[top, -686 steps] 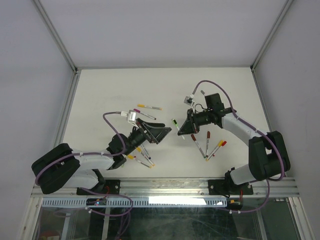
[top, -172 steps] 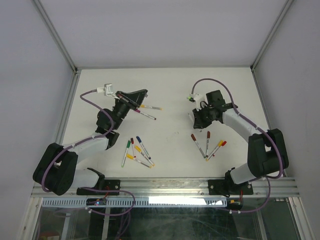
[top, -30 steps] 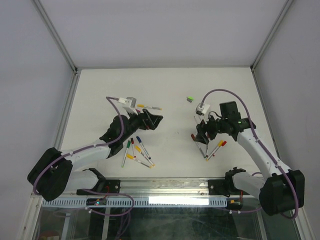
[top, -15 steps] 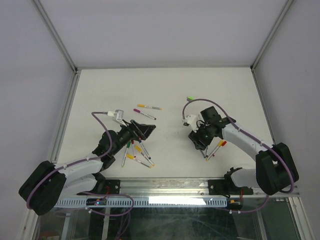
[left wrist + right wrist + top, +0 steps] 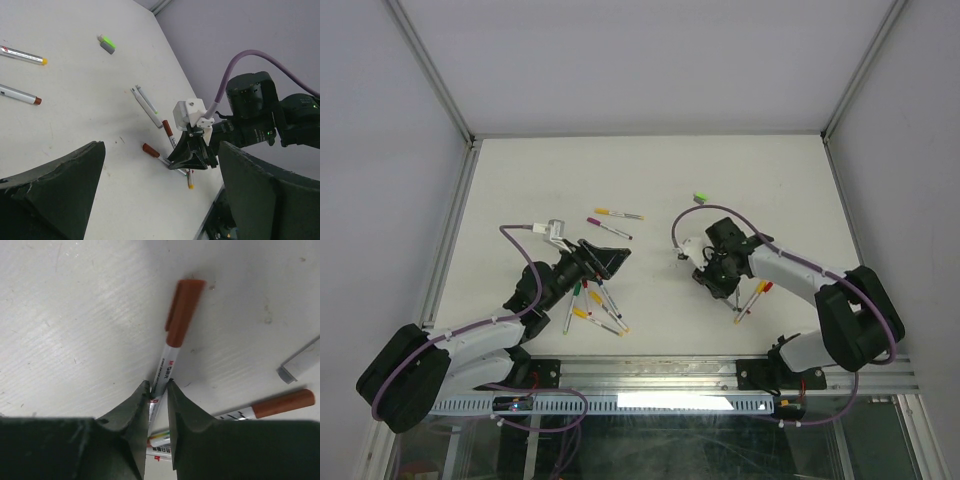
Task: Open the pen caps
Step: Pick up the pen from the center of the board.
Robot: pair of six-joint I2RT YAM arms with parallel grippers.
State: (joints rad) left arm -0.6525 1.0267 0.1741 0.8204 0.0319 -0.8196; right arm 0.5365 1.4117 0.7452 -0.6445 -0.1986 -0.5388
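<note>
Going from the loose cap [image 5: 699, 198]: nearer me, a pen [image 5: 170, 347] lies between my right gripper's [image 5: 158, 386] fingers; another pen group [image 5: 595, 305] lies nearer-left.

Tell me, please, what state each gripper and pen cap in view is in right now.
left gripper, open, holding nothing.
right gripper, shut on the dark red pen at its barrel.
dark red cap, on its pen, lying on the table.
second red cap, on its pen.
green cap, off, lying loose on the table.

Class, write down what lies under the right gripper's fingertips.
The right gripper grips a white pen barrel; its brown-red cap sticks out. The barrel's other end is hidden beneath it.
</note>
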